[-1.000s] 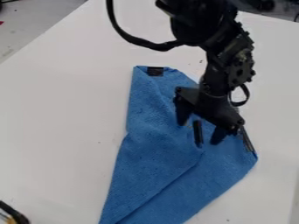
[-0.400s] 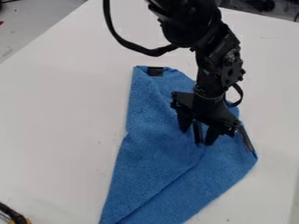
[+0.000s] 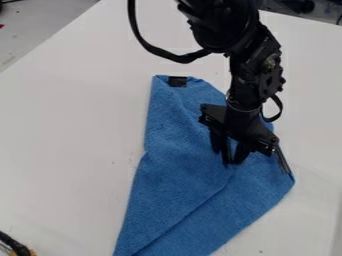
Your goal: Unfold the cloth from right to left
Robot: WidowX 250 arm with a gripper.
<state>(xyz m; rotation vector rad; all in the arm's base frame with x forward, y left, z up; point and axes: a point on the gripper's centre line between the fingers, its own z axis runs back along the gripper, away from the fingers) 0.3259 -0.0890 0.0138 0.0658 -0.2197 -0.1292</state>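
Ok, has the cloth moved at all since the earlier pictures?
No. The blue cloth keeps the same outline and place, judged against the edges of the white table.

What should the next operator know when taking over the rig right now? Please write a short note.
Gripper: down at the cloth's middle, near the fold; whether it grips fabric, I cannot tell.
Cloth: on the white table, a dark patch at its far end.
Done: gripper is at the cloth; no completed unfolding is visible.
Left: likely confirm the grip, then open the folded layer leftward.
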